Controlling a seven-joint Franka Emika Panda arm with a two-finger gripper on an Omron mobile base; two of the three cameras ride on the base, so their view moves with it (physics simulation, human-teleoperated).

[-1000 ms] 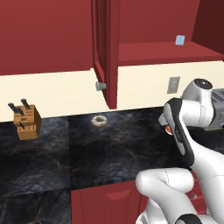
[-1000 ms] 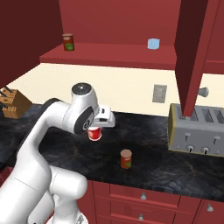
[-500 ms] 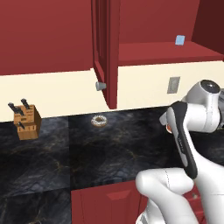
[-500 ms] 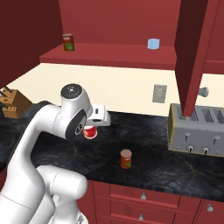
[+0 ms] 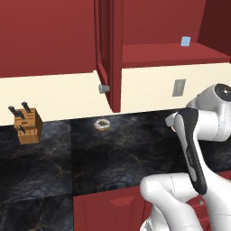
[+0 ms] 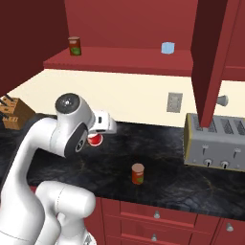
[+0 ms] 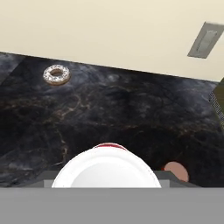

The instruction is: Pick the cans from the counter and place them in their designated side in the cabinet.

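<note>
While the arm [image 5: 194, 149] rises at lower right in the left base view, a donut [image 5: 102, 124] and knife block [image 5: 26, 126] sit on the counter [image 5: 54, 167] below the cabinet [image 5: 108, 54]. Right base view: gripper [image 6: 98, 136] grips the red can [image 6: 95, 139] above the counter; brown can [image 6: 138, 173] stands near the toaster [image 6: 215, 142]; third can [image 6: 74, 46], blue box [image 6: 167, 48] on shelf. Hand view: red can's pale top between the jaws, brown can just beside it.
</note>
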